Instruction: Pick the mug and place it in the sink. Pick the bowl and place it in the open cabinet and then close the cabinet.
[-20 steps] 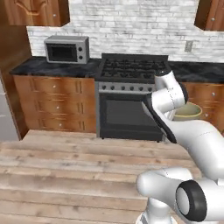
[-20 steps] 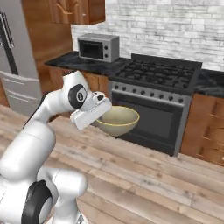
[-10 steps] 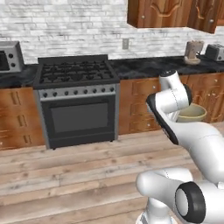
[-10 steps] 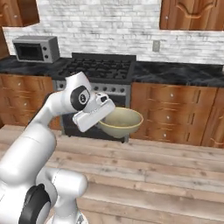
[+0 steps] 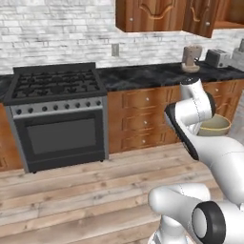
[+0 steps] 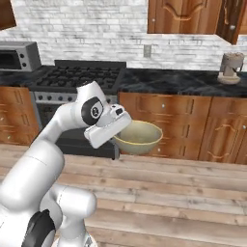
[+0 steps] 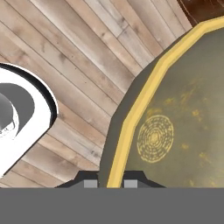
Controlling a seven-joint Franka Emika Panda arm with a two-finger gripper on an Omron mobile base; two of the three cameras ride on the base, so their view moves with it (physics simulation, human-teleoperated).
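My gripper (image 6: pixel 120 135) is shut on the near rim of the bowl (image 6: pixel 140 137), a wide olive-beige bowl with a lighter rim. It hangs in the air at about drawer height, above the wooden floor. In the hand view the bowl (image 7: pixel 183 122) takes up the right side, and its yellow rim runs down between my fingertips (image 7: pixel 90 183). From the left base view the bowl (image 5: pixel 215 126) peeks out behind my arm. The open cabinet (image 5: pixel 204 17) is the reddish-brown upper one at the top right, its door swung out. The mug and the sink are out of view.
A black stove (image 5: pixel 55 119) stands at the left, with wooden lower drawers (image 5: pixel 143 119) beside it under a black marble counter (image 5: pixel 157 75). On the counter are a small appliance (image 5: pixel 191 58) and a toaster (image 5: pixel 218 57). A microwave (image 6: pixel 17 55) sits far left.
The whole scene has slid left in both base views, so the base has moved toward the right. The bowl stays in my gripper at the same height.
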